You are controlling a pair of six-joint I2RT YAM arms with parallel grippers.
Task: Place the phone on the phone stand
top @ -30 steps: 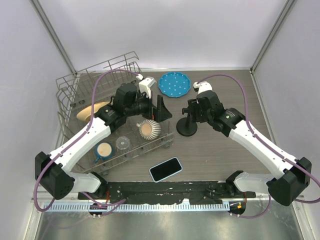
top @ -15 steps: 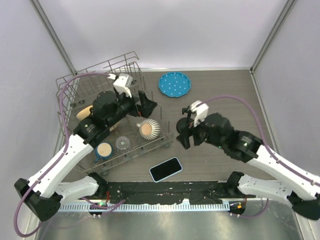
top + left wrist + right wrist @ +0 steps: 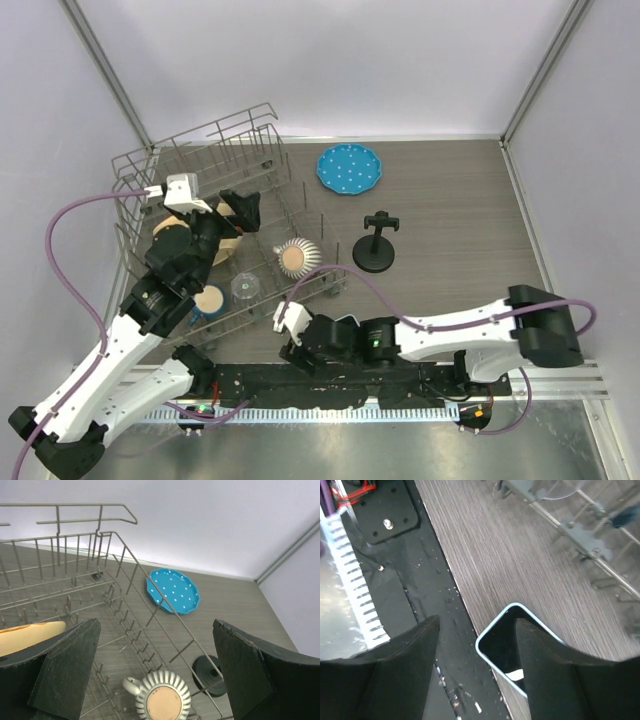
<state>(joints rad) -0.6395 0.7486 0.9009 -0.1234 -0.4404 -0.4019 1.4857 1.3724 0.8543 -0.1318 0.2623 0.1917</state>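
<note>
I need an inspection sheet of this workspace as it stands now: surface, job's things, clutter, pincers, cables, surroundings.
Surface: wood-grain table; black mounting plate along the near edge.
Job's things: phone lying flat near that plate, only one corner showing; phone stand upright, nothing on it.
Clutter: wire rack holding a ribbed cup and smaller pieces; blue dotted plate on the table.
Pincers: left pincer open above the rack; right pincer open, low over the phone's corner, not gripping.
Cables: purple cables looping off both arms; no snag seen.
Surroundings: white walls, metal frame posts.
</note>
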